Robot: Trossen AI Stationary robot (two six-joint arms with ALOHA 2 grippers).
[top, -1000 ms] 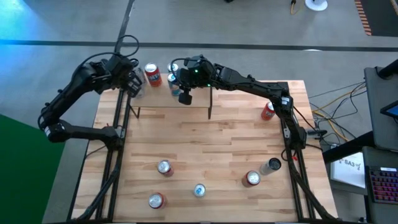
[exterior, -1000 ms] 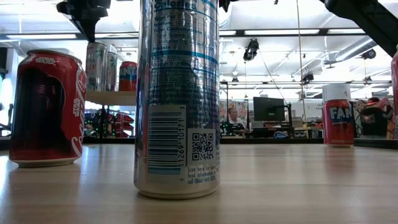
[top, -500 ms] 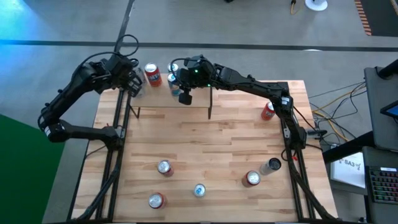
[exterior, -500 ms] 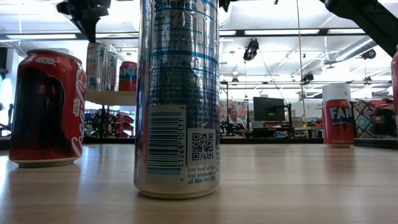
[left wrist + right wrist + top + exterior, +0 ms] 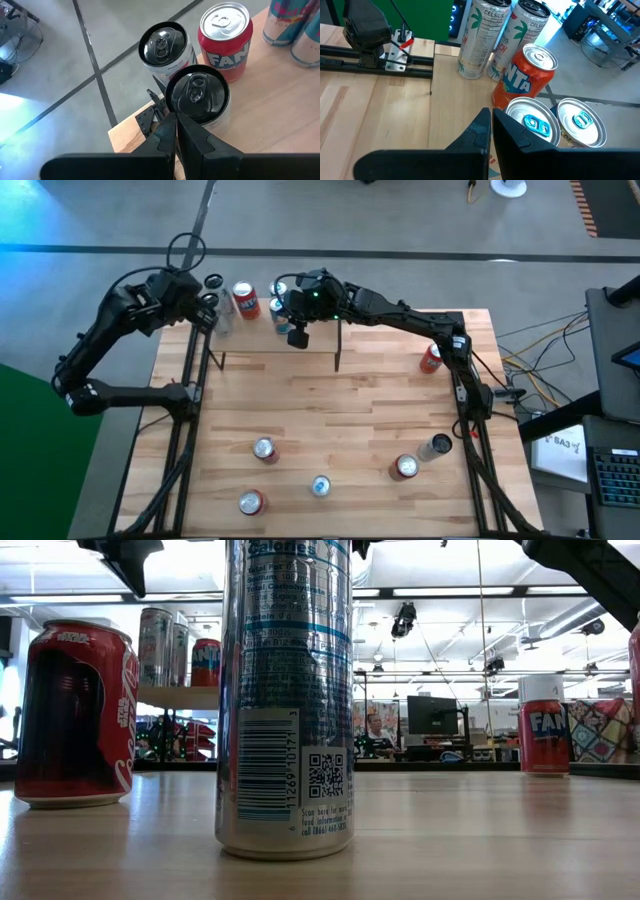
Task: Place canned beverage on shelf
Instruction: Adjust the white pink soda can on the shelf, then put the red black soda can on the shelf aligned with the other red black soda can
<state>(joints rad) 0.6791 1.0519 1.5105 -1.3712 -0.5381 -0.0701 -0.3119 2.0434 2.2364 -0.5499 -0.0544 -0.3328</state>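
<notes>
Nearest the low camera, a tall silver and blue slim can (image 5: 285, 700) with a barcode and QR code stands upright on the butcher-block wooden tabletop (image 5: 330, 410). Just to its left, slightly farther back, stands a red cola can (image 5: 75, 715). From above, the near part of the tabletop carries five upright cans, the last two close together: a silver-topped red can (image 5: 264, 448), a second red can (image 5: 250, 502), a blue-topped can (image 5: 320, 486), a red can with a silver lid (image 5: 405, 467) and a dark slim can (image 5: 437, 445). Farther back, near the right edge, stands a red Fanta can (image 5: 430, 358).

At the far edge sits the shelf of light wood on thin black metal uprights (image 5: 262, 330). On it stand a red Fanta can with a silver top (image 5: 224, 40), two black-lidded silver cans (image 5: 163, 50) close together, and two silver cans (image 5: 482, 37) with blue tabs.

The left gripper (image 5: 176, 122) hangs above the shelf's left end, over the black-lidded cans, its fingers pressed together and holding nothing. The right gripper (image 5: 491, 122) hovers over the shelf farther right, above silver cans with blue tabs (image 5: 532, 122), likewise closed and empty.
</notes>
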